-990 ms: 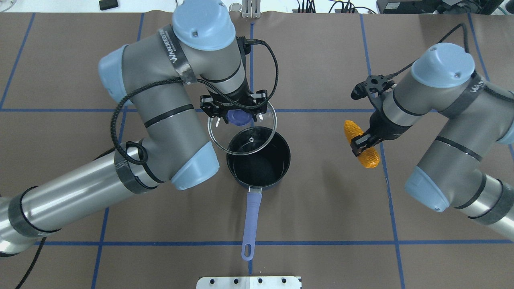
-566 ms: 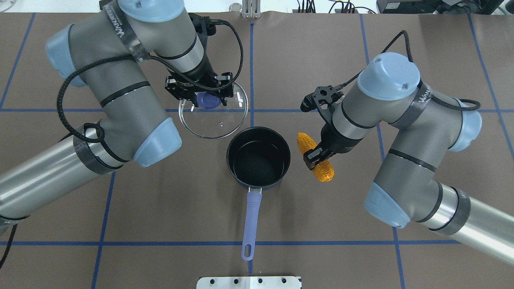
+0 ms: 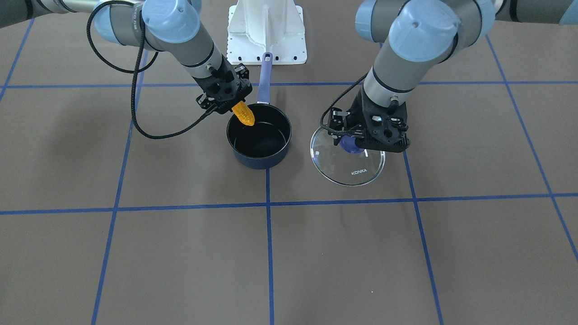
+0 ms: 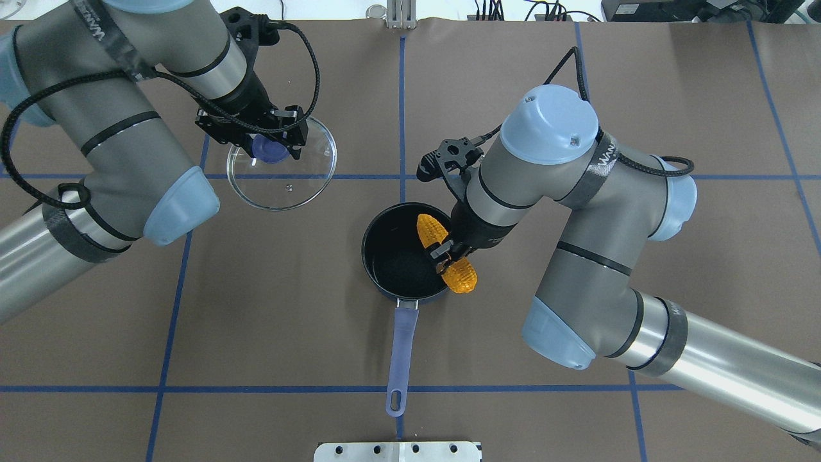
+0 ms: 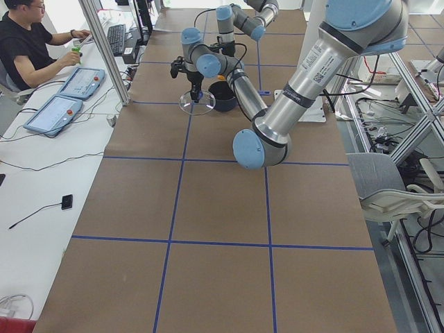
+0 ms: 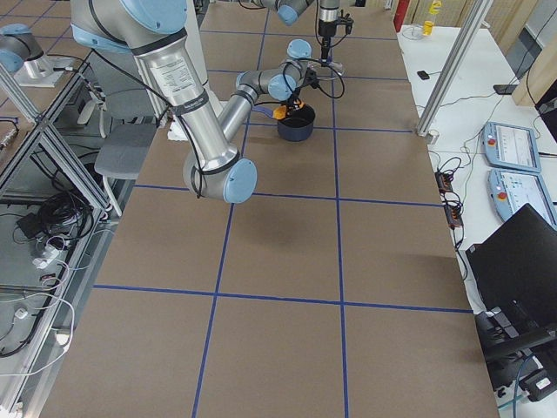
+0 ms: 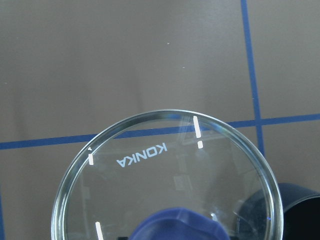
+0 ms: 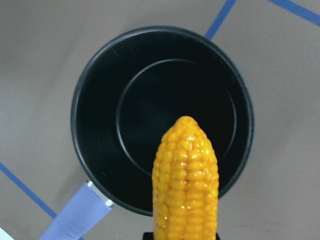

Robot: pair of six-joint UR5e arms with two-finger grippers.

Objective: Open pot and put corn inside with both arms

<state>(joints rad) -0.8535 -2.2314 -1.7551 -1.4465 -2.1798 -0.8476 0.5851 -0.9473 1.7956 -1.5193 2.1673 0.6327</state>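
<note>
The dark navy pot stands open at the table's middle, its lavender handle pointing toward my base. My right gripper is shut on the orange-yellow corn, held tilted over the pot's right rim with its tapered tip over the black inside. The corn also shows in the right wrist view and the front view. My left gripper is shut on the purple knob of the glass lid. It holds the lid high over the table, left of the pot and clear of it. KONKA shows on the lid.
The white base block stands just behind the pot's handle end. Blue tape lines cross the brown table cover. An operator sits at a side desk with tablets, away from the arms.
My left arm has carried the lid leftward and away from the pot. My right arm has brought the corn left, from beside the pot to over its right rim.
</note>
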